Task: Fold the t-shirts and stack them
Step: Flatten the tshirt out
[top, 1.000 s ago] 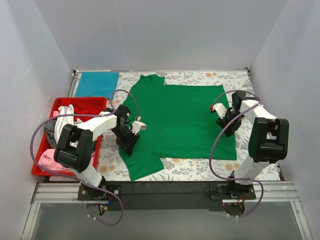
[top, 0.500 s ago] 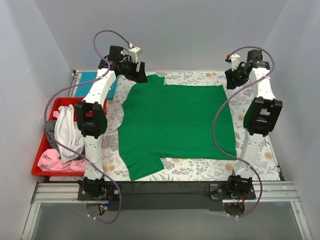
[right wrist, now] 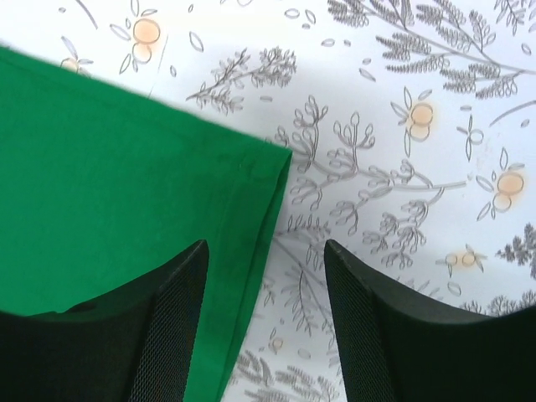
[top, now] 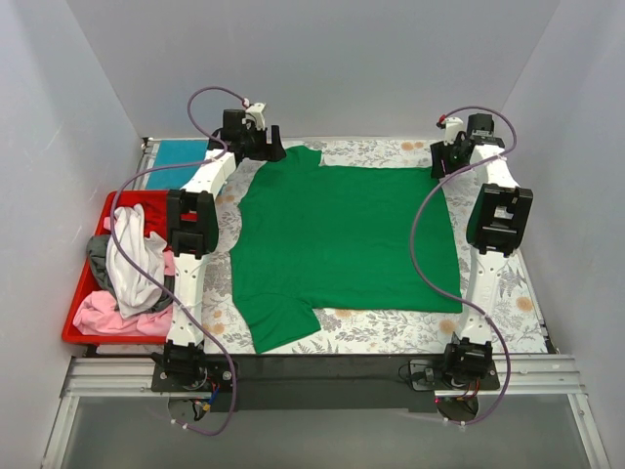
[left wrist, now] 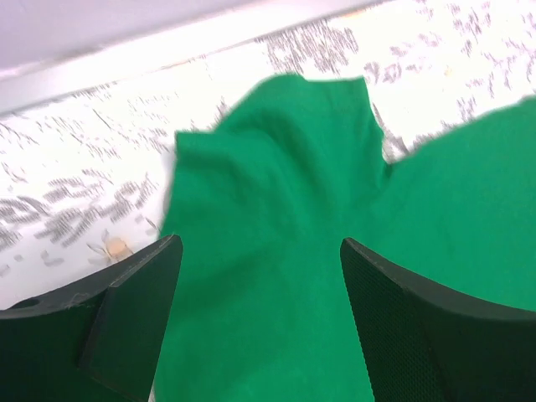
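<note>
- At the far left of the table, the left gripper (left wrist: 260, 247) is held with its jaws spread wide, and nothing is caught between them.
- Directly beneath it, a rumpled sleeve of the bright green soft cloth t-shirt (top: 342, 234) is seen lying on the grey floral-print table cloth (top: 391, 330).
- At the far right, the right gripper (right wrist: 265, 247) is likewise parted and empty. The hemmed corner of the green shirt is framed between its jaws, flat on the cloth, and no contact can be made out.
- The green shirt is spread open across the middle of the table, with one sleeve toward the far edge and the other toward the near edge.
- A teal-blue folded cloth shirt (top: 186, 152) is laid at the far left corner, near the left gripper.
- A red plastic tray (top: 78, 334) is set along the left edge. A white cloth shirt (top: 132, 256) is draped over a dark grey shirt (top: 98, 258) in it, and a pink shirt (top: 103, 311) is bunched at its near end.
</note>
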Robot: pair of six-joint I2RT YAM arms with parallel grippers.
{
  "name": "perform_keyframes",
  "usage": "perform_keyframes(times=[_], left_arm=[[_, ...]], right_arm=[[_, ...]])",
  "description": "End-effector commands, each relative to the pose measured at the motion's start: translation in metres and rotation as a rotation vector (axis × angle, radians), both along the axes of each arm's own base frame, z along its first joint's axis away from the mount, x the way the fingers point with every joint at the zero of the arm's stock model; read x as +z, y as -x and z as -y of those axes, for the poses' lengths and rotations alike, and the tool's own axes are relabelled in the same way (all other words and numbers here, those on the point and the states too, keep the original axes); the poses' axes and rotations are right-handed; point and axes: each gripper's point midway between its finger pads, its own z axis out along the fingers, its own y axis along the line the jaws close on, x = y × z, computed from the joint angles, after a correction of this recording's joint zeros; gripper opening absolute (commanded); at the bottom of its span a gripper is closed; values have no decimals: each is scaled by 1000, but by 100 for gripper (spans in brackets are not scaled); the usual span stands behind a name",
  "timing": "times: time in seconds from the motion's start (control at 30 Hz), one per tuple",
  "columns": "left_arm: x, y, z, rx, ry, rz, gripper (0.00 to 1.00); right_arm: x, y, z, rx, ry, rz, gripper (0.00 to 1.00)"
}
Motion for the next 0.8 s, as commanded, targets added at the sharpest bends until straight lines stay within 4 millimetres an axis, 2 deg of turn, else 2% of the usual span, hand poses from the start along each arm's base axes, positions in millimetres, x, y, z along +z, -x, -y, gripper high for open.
perform_keyframes(times=[0.0, 0.17, 0.33, 0.4, 0.53, 0.67, 0.73, 0.77], left_arm=[[32, -32, -11, 66, -2, 150, 76], [5, -38, -18, 93, -13, 132, 76], [-4, -41, -19, 93, -2, 126, 77], [-11, -42, -19, 99, 0, 121, 77], [-10, -52, -21, 123, 6, 138, 77], [-13, -57, -21, 135, 16, 146, 77], [-15, -62, -23, 155, 12, 154, 77], [-15, -64, -24, 155, 8, 161, 77]], right_arm=[[4, -28, -15, 3, -6, 87, 63], [-9, -34, -29, 31, 0, 88, 61], [-11, -38, -30, 18, 22, 92, 60], [-11, -38, -30, 18, 20, 91, 55], [-11, -38, -29, 17, 23, 92, 43], [-11, -38, -29, 14, 24, 91, 20], [-12, -38, -28, 10, 27, 90, 15], [-12, -38, -29, 11, 26, 88, 9]])
